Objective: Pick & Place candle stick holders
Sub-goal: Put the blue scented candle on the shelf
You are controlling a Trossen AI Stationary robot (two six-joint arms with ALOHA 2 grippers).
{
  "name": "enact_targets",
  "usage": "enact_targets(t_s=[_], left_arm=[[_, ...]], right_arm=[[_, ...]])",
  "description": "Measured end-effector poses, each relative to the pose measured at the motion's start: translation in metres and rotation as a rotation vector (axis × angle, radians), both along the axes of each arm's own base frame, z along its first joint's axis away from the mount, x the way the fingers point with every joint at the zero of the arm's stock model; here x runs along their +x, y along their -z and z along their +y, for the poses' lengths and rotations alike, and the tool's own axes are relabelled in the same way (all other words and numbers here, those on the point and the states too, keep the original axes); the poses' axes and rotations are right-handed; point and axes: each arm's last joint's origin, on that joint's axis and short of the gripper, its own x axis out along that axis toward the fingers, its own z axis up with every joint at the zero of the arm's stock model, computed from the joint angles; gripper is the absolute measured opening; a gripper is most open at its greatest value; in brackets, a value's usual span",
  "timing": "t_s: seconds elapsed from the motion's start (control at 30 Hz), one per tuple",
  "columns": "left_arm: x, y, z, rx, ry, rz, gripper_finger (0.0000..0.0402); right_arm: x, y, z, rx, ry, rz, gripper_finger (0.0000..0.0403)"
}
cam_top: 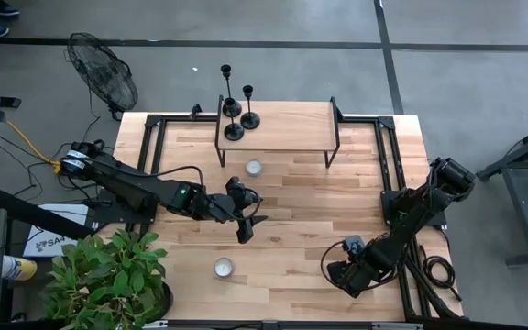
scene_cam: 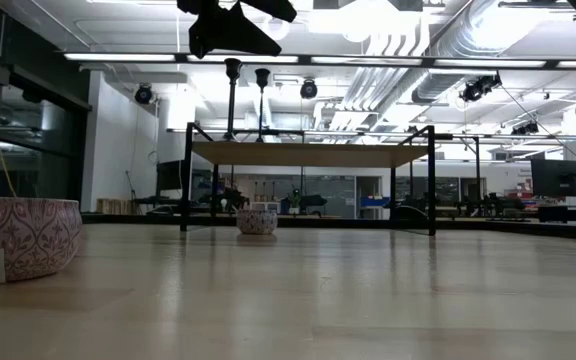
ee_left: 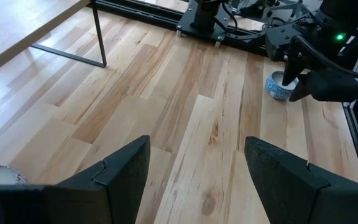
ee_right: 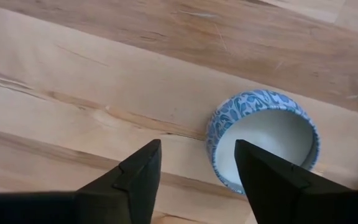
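Three slim black metal candlesticks (cam_top: 235,112) standing grouped on the wooden riser shelf (cam_top: 291,128), left gripper (cam_top: 246,218) empty and open mid-table, right gripper (ee_right: 194,180) open, empty, straddling the blue patterned cup's (ee_right: 263,143) rim.

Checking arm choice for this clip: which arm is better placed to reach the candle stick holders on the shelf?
Left, probably. The left gripper hangs open over the table's middle, nearer the candle stick holders on the shelf. The right gripper is at the near right edge, over a blue cup.
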Motion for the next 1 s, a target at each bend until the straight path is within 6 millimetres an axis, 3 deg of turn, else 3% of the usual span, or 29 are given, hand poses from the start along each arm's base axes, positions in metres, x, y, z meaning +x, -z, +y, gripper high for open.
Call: enact_targets(t_s=[0.7, 1.0], left_arm=[[0.0000, 0.0000, 0.0000, 0.000, 0.000, 0.000, 0.0257], [0.0000, 0.0000, 0.0000, 0.000, 0.000, 0.000, 0.0257]], right_arm=[[-0.0002, 0.0015, 0.0003, 0.002, 0.037, 0.017, 0.0143], [0.0015, 0.0066, 0.0018, -0.005, 0.036, 0.023, 0.0138]])
